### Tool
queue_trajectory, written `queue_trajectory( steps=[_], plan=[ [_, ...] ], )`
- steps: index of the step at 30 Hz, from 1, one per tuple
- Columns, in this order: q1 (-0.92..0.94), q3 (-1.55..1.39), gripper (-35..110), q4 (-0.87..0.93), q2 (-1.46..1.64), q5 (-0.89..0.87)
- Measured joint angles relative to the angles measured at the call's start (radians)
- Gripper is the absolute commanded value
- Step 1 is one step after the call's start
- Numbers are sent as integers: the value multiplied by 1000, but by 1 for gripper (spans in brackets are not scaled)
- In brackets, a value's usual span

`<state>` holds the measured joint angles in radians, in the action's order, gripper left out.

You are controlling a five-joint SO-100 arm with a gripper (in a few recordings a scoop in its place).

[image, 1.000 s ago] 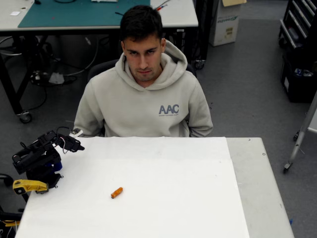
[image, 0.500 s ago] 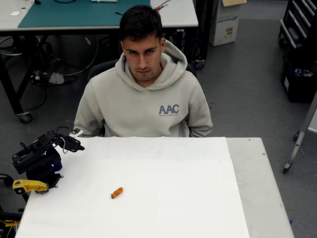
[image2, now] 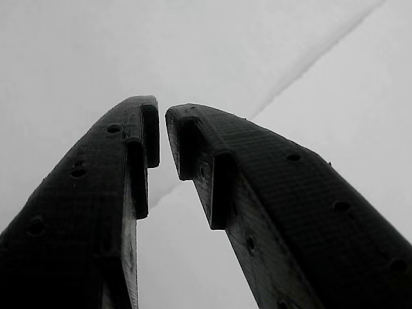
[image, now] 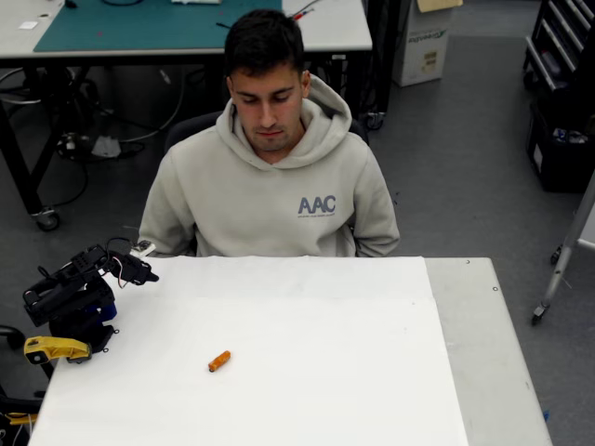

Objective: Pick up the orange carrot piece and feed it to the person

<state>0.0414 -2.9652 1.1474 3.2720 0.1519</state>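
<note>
The orange carrot piece lies on the white table, left of centre and near the front. The black arm is folded at the table's left edge, and its gripper rests low over the back-left corner, well apart from the carrot. In the wrist view the two black fingers stand nearly together, with only a thin gap at the tips and nothing between them; the gripper is shut. The person in a grey-beige hoodie sits behind the table's far edge, looking down.
A yellow clamp holds the arm's base at the table's left edge. Bare grey tabletop runs along the right side. Behind the person stand a workbench with a green mat and cables on the floor.
The person's head has tipped slightly further down. The arm and the carrot piece have not moved.
</note>
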Motion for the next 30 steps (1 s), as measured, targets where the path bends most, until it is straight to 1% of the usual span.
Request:
queue_trajectory(
  steps=[17, 25, 30],
  plan=[
    [0, 0, -3, 0, 0, 0],
    [0, 28, -3, 0, -12, 91],
    [14, 129, -3, 0, -135, 106]
  ],
)
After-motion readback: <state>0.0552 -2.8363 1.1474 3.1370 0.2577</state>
